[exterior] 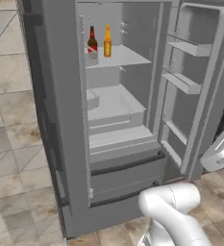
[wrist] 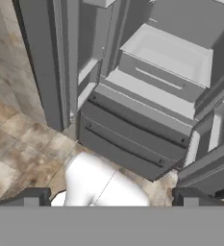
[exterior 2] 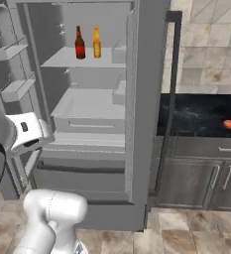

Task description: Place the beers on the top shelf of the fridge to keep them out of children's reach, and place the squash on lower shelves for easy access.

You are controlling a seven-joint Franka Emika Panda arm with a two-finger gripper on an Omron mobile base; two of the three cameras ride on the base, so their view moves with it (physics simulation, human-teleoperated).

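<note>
The fridge (exterior: 60,105) (exterior 2: 143,99) stands with both doors open. Two beers stand upright side by side on its top shelf (exterior: 128,56) (exterior 2: 62,60): a dark brown bottle (exterior: 92,42) (exterior 2: 80,43) and an amber one (exterior: 107,42) (exterior 2: 96,42). Below them are the lower shelves (exterior: 116,102) (exterior 2: 87,103) (wrist: 168,50). The squash (exterior 2: 229,124), small and orange-red, lies on the black counter right of the fridge. My gripper (wrist: 112,197) is open with nothing between its fingertips (wrist: 34,196). It hangs in front of the fridge's lower part, looking down at the drawer fronts, far from the squash.
Narrow door racks (exterior: 188,48) (exterior 2: 15,52) line the open door on the arm's side. Drawer fronts (exterior: 128,178) (wrist: 132,139) sit at the fridge's base. Grey cabinets (exterior 2: 206,183) carry the black counter (exterior 2: 196,114). Tiled floor (wrist: 17,144) lies before the fridge.
</note>
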